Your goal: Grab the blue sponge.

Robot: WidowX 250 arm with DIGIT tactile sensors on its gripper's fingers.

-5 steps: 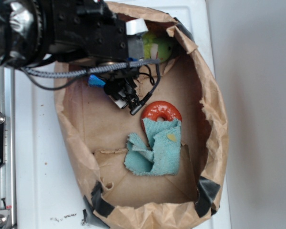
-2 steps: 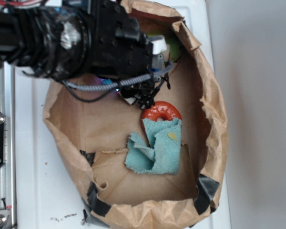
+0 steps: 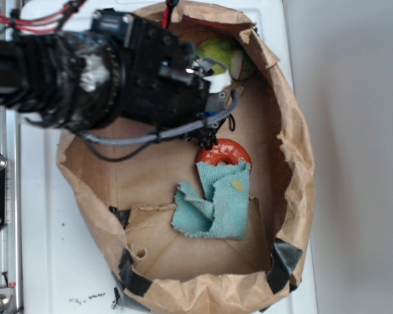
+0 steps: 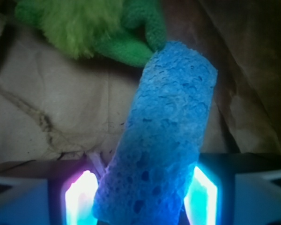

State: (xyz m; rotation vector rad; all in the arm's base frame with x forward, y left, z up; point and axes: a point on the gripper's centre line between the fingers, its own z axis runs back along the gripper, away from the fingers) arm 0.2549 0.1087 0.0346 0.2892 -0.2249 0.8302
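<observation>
The arm has swung over the paper bag [image 3: 295,163] toward five o'clock, jaws now clenched on the blue sponge [image 4: 164,140], which stands between them below the green plush [image 4: 98,28], so the grab looks made.

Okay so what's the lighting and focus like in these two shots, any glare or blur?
Wrist view: the claw fingers glow blown-out cyan-magenta, tinting the blue sponge; sponge texture is sharp, the green plush behind is soft. Exterior view: even daylight, white surface bright, glare on the arm's black wrap, mild overall softness.
</observation>
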